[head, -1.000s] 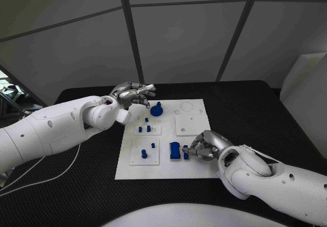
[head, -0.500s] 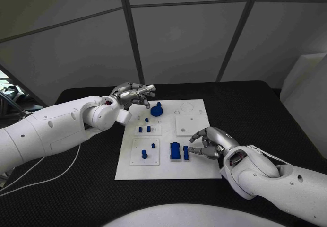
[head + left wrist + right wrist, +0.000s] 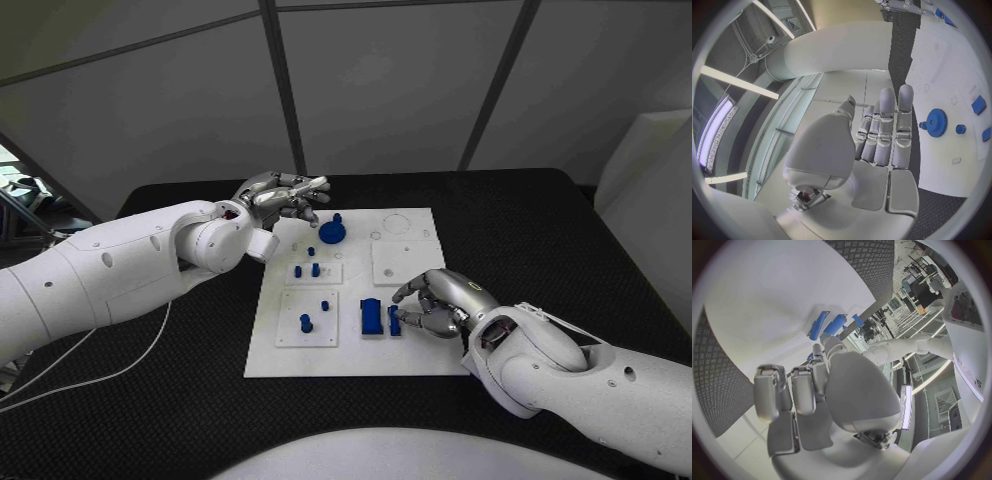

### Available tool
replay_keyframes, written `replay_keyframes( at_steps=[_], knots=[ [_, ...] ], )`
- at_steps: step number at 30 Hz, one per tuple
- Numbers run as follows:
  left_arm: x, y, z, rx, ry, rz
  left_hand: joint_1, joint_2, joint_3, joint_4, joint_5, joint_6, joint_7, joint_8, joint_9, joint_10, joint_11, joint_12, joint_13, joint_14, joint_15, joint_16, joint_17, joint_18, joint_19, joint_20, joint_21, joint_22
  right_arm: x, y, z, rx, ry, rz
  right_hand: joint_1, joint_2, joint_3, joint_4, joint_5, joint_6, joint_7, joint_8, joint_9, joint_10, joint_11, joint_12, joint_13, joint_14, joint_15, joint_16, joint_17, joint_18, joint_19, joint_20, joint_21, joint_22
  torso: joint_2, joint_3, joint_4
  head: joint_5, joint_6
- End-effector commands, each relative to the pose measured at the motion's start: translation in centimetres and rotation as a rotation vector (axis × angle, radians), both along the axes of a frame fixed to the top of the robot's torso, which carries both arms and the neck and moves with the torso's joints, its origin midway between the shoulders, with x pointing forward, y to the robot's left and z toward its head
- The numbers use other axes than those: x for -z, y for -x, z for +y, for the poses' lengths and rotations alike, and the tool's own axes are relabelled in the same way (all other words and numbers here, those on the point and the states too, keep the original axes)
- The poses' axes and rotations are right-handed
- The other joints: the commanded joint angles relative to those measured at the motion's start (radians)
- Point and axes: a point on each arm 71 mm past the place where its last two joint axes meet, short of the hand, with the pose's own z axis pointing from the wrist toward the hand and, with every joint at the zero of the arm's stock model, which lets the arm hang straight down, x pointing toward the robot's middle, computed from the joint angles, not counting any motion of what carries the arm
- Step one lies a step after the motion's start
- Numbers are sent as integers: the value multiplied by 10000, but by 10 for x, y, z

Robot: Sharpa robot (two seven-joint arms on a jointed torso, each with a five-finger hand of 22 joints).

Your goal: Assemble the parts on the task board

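Black worktop, head view: the worktop (image 3: 577, 240) carries the white task board (image 3: 411, 355) at its centre.
Head view, parts: a blue gear (image 3: 332, 233) stands on the board toward 12 o'clock; small blue pegs (image 3: 306, 270) sit near the middle; two pegs stand toward 8 o'clock; two upright blue blocks (image 3: 371, 318) stand toward 6 o'clock.
Head view, left hand: the left hand (image 3: 281, 197) hangs over the board's 11 o'clock corner, just beside the gear, fingers curled loosely and apart, nothing between them.
Head view, right hand: the right hand (image 3: 441, 301) sits at the board's 4 o'clock edge, fingertips right beside the thinner blue block (image 3: 394, 320); whether they touch or pinch it I cannot tell.
Left wrist view: the left hand (image 3: 879, 145) shows its fingers (image 3: 904, 120) straight and side by side, empty; the gear (image 3: 936, 122) and a small peg (image 3: 961, 129) lie on the board (image 3: 942, 65) beyond them.
Right wrist view: the right hand (image 3: 817, 395) has its fingers (image 3: 770, 390) bent toward the board (image 3: 767, 305); two blue blocks (image 3: 826, 325) stand just past the fingertips; contact cannot be told.
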Motion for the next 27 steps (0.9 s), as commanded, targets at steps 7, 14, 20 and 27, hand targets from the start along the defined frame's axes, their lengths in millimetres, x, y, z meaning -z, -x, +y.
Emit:
replay_keyframes(
  at_steps=[7, 14, 20, 27],
  knots=[
    [-1, 0, -1, 83, 84, -17, 18, 59, -52, -11, 15, -36, -2, 45, -8, -95, 8, 35, 3, -27, 23, -35, -15, 406, 36, 53, -42, -16, 4, -1, 2, -513, 302, 179, -292, -313, 836, 72, 168, 201, 7, -40, -509, 103, 25, 139, -527, 769, 20, 51, 1307, -90, 679, 25, 72, 2350, 0, -1, -3, 16, -26],
    [-1, 0, -1, 77, 78, -12, 18, 59, -52, -11, 15, -36, -2, 45, -8, -95, 8, 35, 3, -27, 23, -35, -15, 406, 36, 53, -42, -16, 5, -1, 3, -556, 402, 290, -463, -405, 1110, 91, 84, 273, 20, -29, -676, 122, 36, 184, -509, 769, 29, 53, 1310, -93, 688, 33, 82, 2358, -2, -5, -10, 18, -32],
    [-1, 0, -1, 83, 78, -7, 18, 59, -52, -11, 15, -36, -2, 45, -8, -95, 8, 35, 3, -27, 23, -35, -15, 406, 36, 53, -42, -16, 7, -1, 5, -628, 488, 413, -625, -461, 1324, 94, -142, 439, 18, -5, -796, 160, 40, 267, -465, 772, 35, 62, 1325, -97, 698, 42, 95, 2368, -7, -2, -7, 24, -56],
    [-1, 0, 0, 79, 73, -2, 18, 59, -52, -11, 15, -36, -2, 45, -8, -95, 8, 35, 3, -27, 23, -35, -15, 406, 36, 53, -42, -16, 6, -4, 2, -287, 419, 232, -1001, -577, 1421, 130, -1468, 432, 53, -53, -1042, 176, 75, 298, -463, 772, 59, 63, 1325, -99, 705, 54, 100, 2374, -10, -6, -12, 29, -42]
  ],
)
